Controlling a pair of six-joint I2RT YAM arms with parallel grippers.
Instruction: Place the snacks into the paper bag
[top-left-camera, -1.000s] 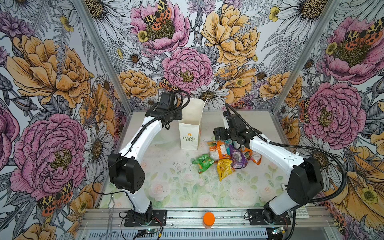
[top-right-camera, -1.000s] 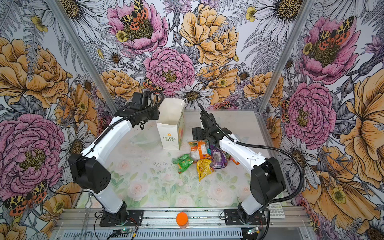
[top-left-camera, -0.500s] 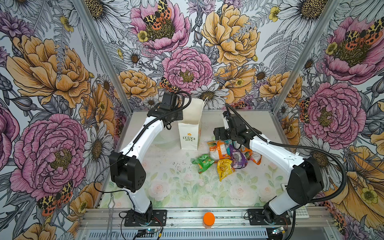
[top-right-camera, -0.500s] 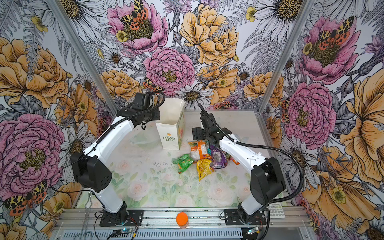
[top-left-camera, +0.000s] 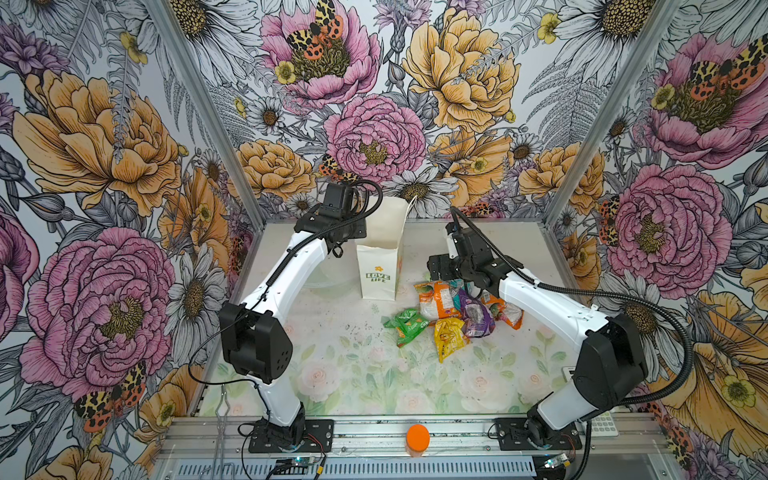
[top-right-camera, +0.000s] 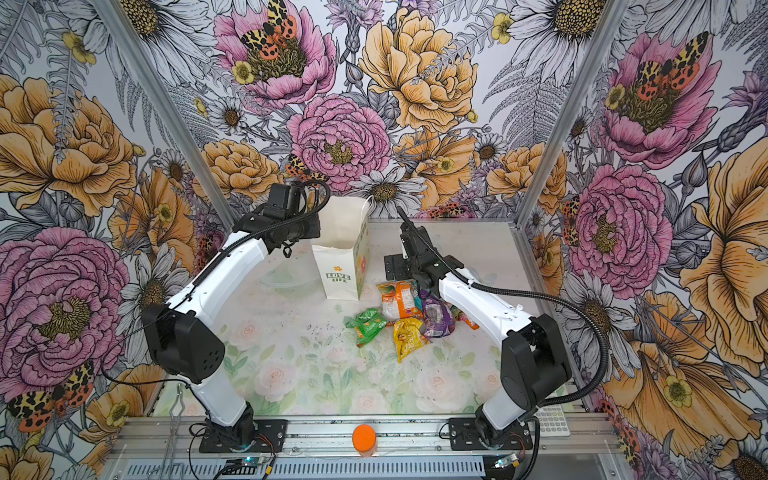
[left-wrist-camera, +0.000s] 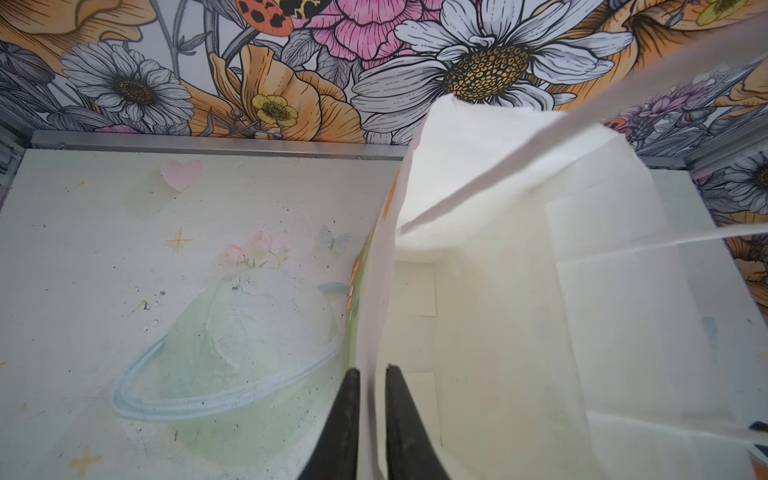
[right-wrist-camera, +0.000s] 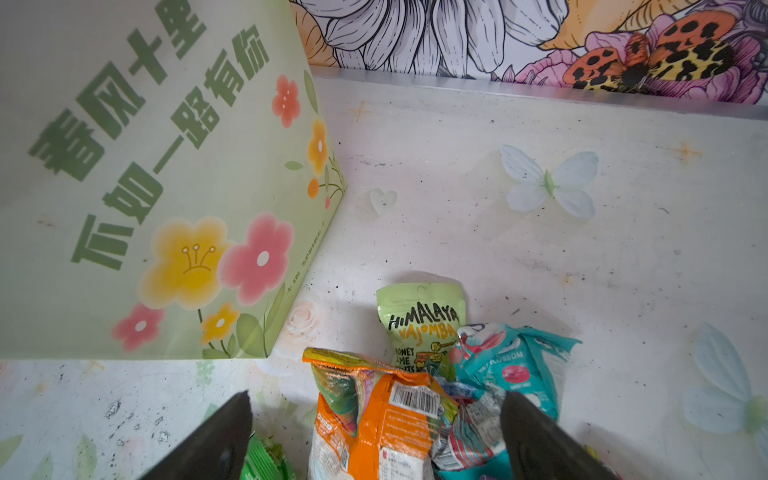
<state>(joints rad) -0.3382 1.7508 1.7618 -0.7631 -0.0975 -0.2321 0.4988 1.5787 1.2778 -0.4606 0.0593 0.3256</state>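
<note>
Left pincer (left-wrist-camera: 370, 374) narrow, fingers astride one wall of the paper bag (left-wrist-camera: 519, 291) at its rim; whether it pinches, cannot tell. Right pincer (right-wrist-camera: 376, 395) wide, snacks (right-wrist-camera: 415, 415) heaped on the table (right-wrist-camera: 540, 249) between and just beyond its fingers.

**White arms, black joints**

The left arm (top-left-camera: 291, 270) and the right arm (top-left-camera: 548, 299) have smooth white shells on their links. Their joint housings (top-left-camera: 253, 345) are large, black and boxy, and the one at the left elbow shows some small round holes. A black ribbed cable hose (top-left-camera: 688, 357) follows each arm. Each arm ends below in a flat black base plate (top-left-camera: 320, 434). The left gripper (left-wrist-camera: 372, 370) and the right gripper (right-wrist-camera: 376, 395) have black fingers that narrow toward the tips.
</note>
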